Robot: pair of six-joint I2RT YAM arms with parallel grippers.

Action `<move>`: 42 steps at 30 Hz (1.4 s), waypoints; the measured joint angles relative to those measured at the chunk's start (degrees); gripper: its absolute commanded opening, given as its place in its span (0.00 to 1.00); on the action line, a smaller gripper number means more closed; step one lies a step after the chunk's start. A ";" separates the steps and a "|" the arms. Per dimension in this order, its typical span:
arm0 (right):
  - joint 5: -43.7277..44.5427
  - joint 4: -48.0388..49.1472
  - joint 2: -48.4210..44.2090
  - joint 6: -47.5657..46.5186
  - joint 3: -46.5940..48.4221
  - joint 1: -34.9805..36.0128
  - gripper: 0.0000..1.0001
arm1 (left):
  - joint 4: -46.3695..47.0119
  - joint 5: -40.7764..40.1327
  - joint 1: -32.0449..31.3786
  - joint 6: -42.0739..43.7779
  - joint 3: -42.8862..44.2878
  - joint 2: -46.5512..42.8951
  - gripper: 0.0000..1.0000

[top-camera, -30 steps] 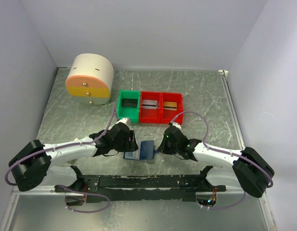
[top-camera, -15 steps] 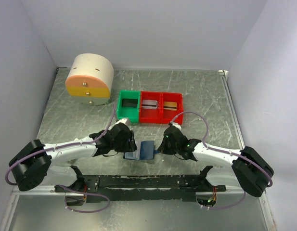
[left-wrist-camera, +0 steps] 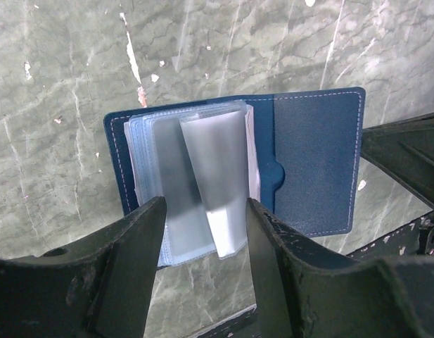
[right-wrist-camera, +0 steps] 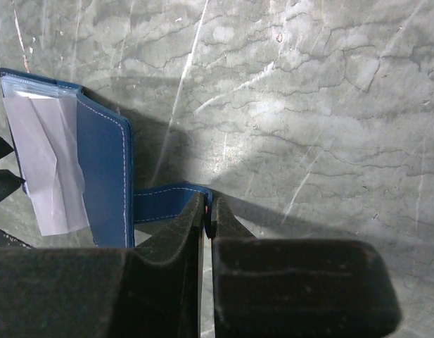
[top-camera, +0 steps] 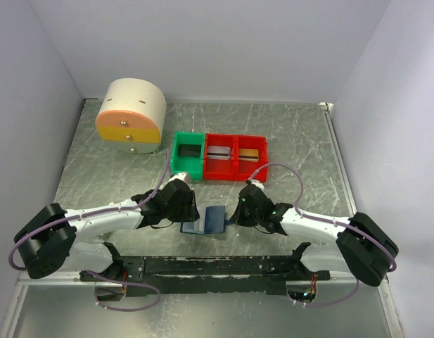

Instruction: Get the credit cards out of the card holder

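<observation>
Top external view: the navy holder lies open on the desk, between the two arms and near the front edge. In the left wrist view, the left tool stands spread either side of a pale sleeve that juts past the holder's edge. The right tool is pressed together, pinching the holder's strap.

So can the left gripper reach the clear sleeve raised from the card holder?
Probably yes: the left gripper stands open around the clear sleeve, nothing between; the right gripper pins the strap tab.
</observation>
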 measured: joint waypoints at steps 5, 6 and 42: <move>-0.24 0.61 0.31 -0.02 0.00 0.00 0.00 | -0.09 -0.15 0.00 -0.02 0.00 0.57 0.61; -0.26 0.74 0.37 -0.02 0.00 0.00 0.00 | -0.09 -0.17 0.00 -0.02 0.00 0.63 0.61; -1.29 0.87 0.87 -0.11 0.17 0.00 0.12 | 4.72 3.98 0.00 -1.25 -0.96 0.42 0.58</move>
